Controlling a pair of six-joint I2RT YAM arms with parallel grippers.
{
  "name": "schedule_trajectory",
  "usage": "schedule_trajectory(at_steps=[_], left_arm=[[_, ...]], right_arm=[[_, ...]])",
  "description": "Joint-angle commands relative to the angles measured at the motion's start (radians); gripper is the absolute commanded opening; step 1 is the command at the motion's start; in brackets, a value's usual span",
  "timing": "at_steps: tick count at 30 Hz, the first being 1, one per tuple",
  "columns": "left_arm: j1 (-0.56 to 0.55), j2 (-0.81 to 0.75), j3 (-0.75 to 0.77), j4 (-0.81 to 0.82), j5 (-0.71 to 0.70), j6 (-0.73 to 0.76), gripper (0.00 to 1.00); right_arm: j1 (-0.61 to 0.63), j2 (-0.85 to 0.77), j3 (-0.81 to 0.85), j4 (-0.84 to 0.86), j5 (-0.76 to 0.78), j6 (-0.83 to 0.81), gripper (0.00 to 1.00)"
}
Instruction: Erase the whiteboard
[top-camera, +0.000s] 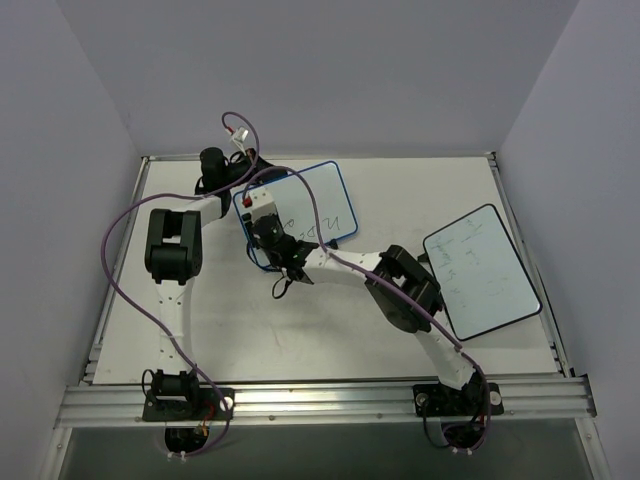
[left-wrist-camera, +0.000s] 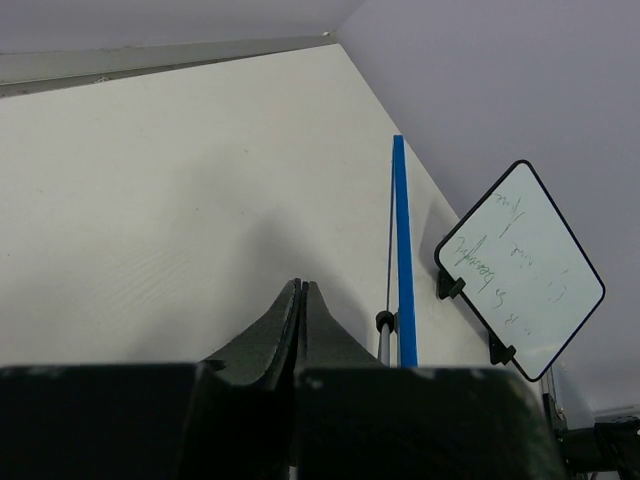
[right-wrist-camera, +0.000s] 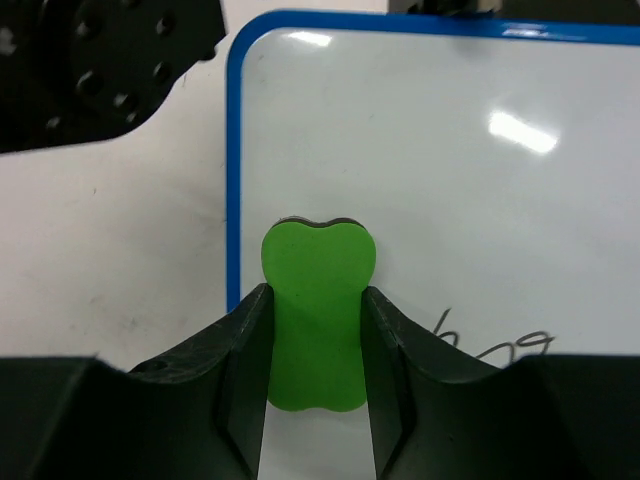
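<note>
The whiteboard (top-camera: 315, 200) is a small blue-framed board standing tilted at the back middle of the table, with black handwriting (right-wrist-camera: 500, 345) across its near part. My right gripper (right-wrist-camera: 315, 290) is shut on a green eraser (right-wrist-camera: 318, 320), which sits on the board's face just inside the left frame edge (right-wrist-camera: 232, 180). From above, the right gripper (top-camera: 265, 228) hangs over the board's left side. My left gripper (left-wrist-camera: 300, 287) is shut on nothing, just left of the blue frame (left-wrist-camera: 402, 250), which shows edge-on there. In the top view the left gripper (top-camera: 245, 182) is by the board's back left corner.
A second white board with a black frame (top-camera: 480, 270) lies at the right of the table, also written on, and shows as the black-framed board (left-wrist-camera: 520, 265) in the left wrist view. Grey walls enclose the table on three sides. Purple cables loop over both arms.
</note>
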Motion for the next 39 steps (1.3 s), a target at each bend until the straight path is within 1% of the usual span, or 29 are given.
schedule_trajectory(at_steps=[1,5,13,18,25,28,33,37,39], left_arm=[[-0.025,-0.061,0.002,-0.008,0.08,0.026,0.02],[-0.025,-0.062,0.001,-0.012,0.078,0.029,0.02],[-0.026,-0.062,-0.001,-0.022,0.078,0.036,0.02],[-0.026,-0.062,0.002,-0.026,0.076,0.039,0.02],[-0.026,-0.062,0.002,-0.032,0.078,0.044,0.02],[-0.026,-0.064,0.004,-0.035,0.078,0.047,0.02],[-0.026,-0.065,0.004,-0.042,0.078,0.053,0.02],[-0.028,-0.067,0.004,-0.043,0.076,0.055,0.02],[-0.028,-0.067,0.005,-0.046,0.076,0.055,0.02]], right_arm=[[0.022,0.028,-0.041,0.009,-0.023,0.005,0.04],[0.026,0.031,-0.063,0.019,-0.002,0.021,0.04],[-0.027,-0.006,-0.133,0.051,0.05,0.039,0.04],[-0.091,-0.052,-0.216,0.081,0.07,0.065,0.04],[-0.169,-0.105,-0.288,0.1,0.101,0.087,0.04],[-0.197,-0.113,-0.291,0.095,0.106,0.096,0.04],[-0.208,-0.093,-0.262,0.078,0.096,0.096,0.04],[-0.186,-0.069,-0.215,0.066,0.07,0.077,0.03],[-0.156,-0.053,-0.192,0.063,0.069,0.065,0.03]])
